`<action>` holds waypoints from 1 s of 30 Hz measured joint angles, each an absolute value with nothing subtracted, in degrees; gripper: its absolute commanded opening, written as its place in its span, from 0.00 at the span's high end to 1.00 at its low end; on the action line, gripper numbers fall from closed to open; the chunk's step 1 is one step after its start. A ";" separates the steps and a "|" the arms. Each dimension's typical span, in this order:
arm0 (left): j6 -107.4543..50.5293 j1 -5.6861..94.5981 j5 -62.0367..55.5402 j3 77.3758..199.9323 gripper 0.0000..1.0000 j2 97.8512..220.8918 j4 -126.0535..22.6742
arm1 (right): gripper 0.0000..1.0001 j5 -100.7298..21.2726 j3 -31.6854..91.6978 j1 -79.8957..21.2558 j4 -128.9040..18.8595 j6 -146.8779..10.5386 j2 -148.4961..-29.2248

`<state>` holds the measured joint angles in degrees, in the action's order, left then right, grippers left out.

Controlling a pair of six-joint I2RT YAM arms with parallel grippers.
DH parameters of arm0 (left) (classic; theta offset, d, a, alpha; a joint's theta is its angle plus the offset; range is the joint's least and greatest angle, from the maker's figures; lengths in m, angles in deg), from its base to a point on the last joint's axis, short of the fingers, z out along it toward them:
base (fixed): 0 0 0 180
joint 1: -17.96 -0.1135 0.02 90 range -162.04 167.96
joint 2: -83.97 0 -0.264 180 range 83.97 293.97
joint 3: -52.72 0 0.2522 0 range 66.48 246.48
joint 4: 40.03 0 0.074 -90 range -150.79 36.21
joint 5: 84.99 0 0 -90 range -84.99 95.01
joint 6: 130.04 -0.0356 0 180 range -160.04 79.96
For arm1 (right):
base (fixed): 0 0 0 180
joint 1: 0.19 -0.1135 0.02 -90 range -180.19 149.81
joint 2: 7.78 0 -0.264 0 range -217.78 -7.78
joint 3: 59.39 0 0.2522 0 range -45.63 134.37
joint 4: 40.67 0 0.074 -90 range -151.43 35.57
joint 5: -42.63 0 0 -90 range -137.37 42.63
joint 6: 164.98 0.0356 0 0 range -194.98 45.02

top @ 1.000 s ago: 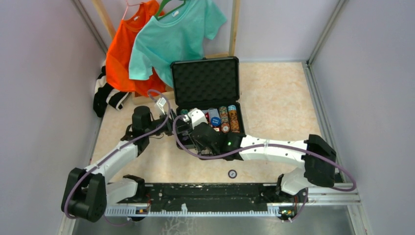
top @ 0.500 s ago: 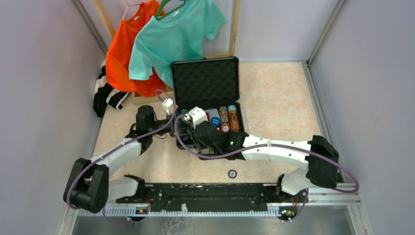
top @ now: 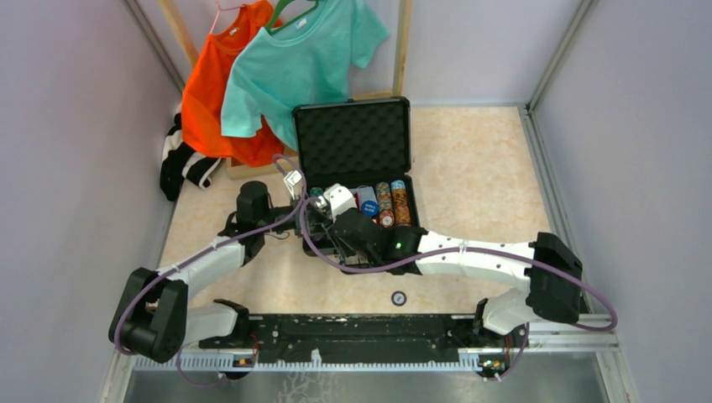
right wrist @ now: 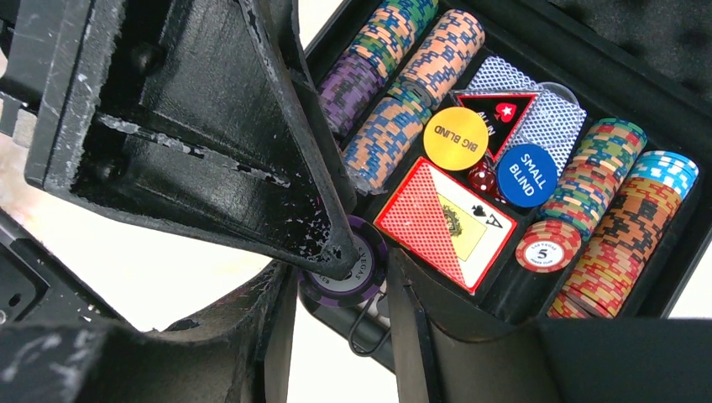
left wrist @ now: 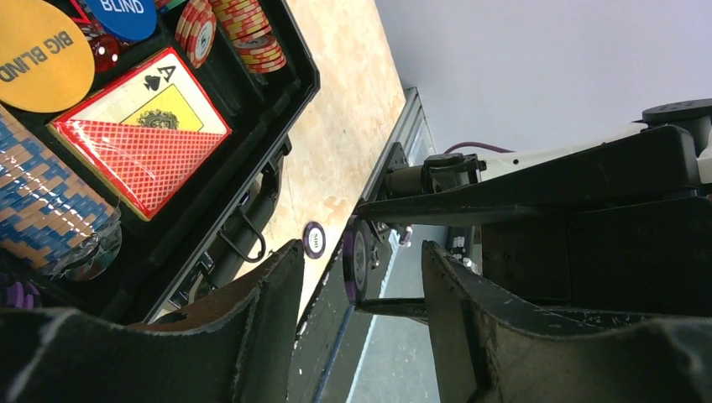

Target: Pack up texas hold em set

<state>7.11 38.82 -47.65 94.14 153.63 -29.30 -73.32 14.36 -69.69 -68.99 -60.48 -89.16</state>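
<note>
A speckled beige table (top: 479,168) is seen from above, with a teal shirt (top: 294,59) and an orange shirt (top: 206,92) hung at its far edge. The black briefcase (top: 353,138) is set open at the middle of the table, and its foam-lined lid is stood upright at the back.

Both arms are reached to the case's near left corner. The right tool (right wrist: 340,273) is clenched on a purple chip (right wrist: 363,256), which is held on edge just outside the case's front wall. The left tool (left wrist: 361,256) is released: its fingers (left wrist: 269,311) are set apart on either side of that chip, and a gap is seen on both sides.

Inside the case, rows of multicoloured chips (right wrist: 395,84) are laid along the left side, and further rows (right wrist: 613,227) along the right. A red-orange card box (right wrist: 445,222) is laid flat in the middle compartment. Just behind it a yellow BIG BLIND button (right wrist: 455,138) and a blue SMALL BLIND button (right wrist: 526,175) are placed, with red dice (right wrist: 483,176) between them. A single chip (top: 398,297) is left on the table, well apart from the case, near the arms' bases.
</note>
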 measured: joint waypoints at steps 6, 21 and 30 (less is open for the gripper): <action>7.22 39.56 -48.00 94.14 0.46 153.77 -29.26 | 0.62 -73.22 14.36 -69.69 -68.99 -60.77 -89.14; 8.14 40.48 -48.24 94.14 0.55 154.25 -28.28 | 0.61 -73.19 14.36 -69.67 -69.48 -61.55 -89.14; 8.19 40.76 -48.26 94.14 0.60 154.44 -28.10 | 0.61 -73.19 14.36 -69.53 -69.89 -61.97 -89.14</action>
<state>8.19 40.76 -48.26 94.14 154.44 -28.10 -73.19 14.36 -69.53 -69.89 -61.97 -89.14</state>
